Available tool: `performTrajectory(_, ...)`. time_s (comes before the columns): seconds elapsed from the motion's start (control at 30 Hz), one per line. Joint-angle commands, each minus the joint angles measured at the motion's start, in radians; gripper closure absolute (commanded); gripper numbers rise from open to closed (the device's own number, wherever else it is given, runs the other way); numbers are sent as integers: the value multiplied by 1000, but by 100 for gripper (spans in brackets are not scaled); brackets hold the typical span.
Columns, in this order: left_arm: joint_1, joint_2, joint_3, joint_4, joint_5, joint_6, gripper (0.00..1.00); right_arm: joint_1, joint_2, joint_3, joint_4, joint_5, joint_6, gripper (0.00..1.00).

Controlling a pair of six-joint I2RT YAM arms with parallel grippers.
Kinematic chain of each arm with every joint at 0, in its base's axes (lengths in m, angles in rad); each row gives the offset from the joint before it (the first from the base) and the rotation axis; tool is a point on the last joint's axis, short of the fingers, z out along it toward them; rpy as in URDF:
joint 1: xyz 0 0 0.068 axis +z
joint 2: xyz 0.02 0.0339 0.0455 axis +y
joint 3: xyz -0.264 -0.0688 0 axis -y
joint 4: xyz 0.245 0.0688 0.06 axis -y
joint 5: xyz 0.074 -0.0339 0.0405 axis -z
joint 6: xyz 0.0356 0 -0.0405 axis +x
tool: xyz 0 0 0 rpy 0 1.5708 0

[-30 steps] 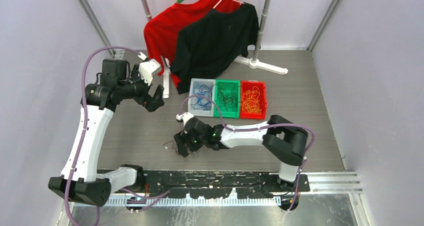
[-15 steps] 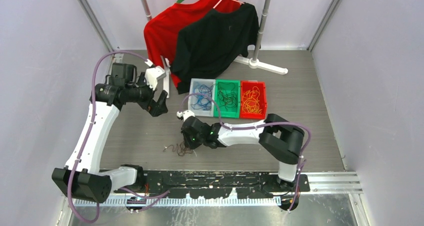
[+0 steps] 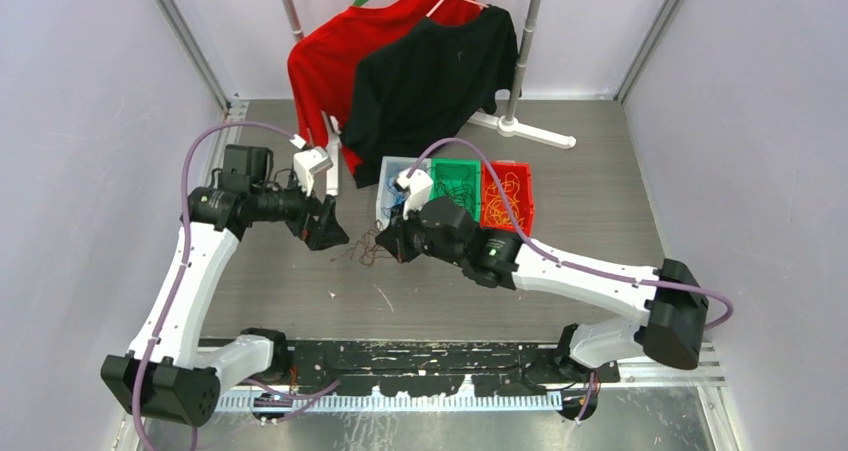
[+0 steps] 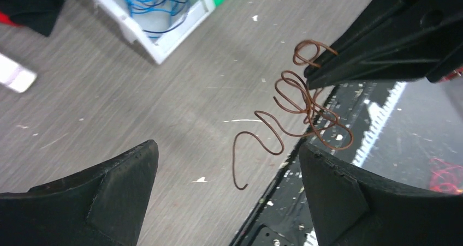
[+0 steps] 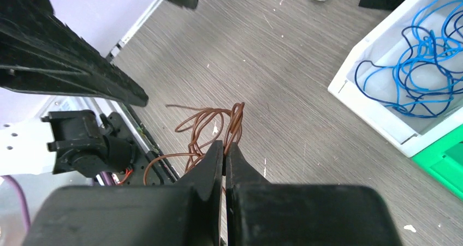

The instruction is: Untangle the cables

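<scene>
I am in the middle of the untangling step, I think. Closest to me, over the gray, streaky table (image 3: 300, 281), my right gripper (image 5: 225, 145) is pinched tight on a brown cable (image 5: 236, 120). The two black fingers are pressed together with the thin wire between them. The cable is skinny and springy. It curls into loops and squiggles like a messy bit of noodle, and one loose end hangs down in a hook. It looks lifted off the table, but I cannot tell if the lowest bit touches.

Just beside it is my left gripper (image 4: 226, 148). Its fingers are spread wide and hold nothing. The curly cable hangs right in front of the gap.

Next, I guess the left gripper should slide in, close on the loose end or a loop, and then the two arms pull apart gently. The wire is much thinner than a finger, so I must aim well. If I pull too hard, the loops may snap into a tighter knot.

A little farther back are three plastic boxes in a row. The white bin (image 5: 371, 115) holds blue cables (image 5: 415, 66). The green bin (image 3: 455, 163) holds dark cables (image 3: 458, 186). The red bin (image 3: 528, 201) holds yellow-orange cables (image 3: 505, 201).

Farthest away, a soft red shirt (image 3: 330, 61) and a black shirt (image 3: 430, 71) hang on hangers.
</scene>
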Motion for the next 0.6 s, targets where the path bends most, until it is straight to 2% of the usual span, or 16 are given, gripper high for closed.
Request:
performTrajectory(0.0,4,-78,-29,52,186,-87,0,-2,-86,-19,44,-28,-39,99)
performTrajectory(0.17,-15,-132,-70,54,288,-119,0,-7,-121,-15,101,-111,-19,99)
performTrajectory(0.43,-81,-142,-89,-4,299,-74,11,-10,-127,-21,201,-212,43,99)
performTrajectory(0.5,-85,-142,-89,0,298,-74,21,-10,-134,-31,212,-212,50,99)
performTrajectory(0.57,-87,-137,-89,21,285,-88,36,-11,-142,-42,229,-214,58,99)
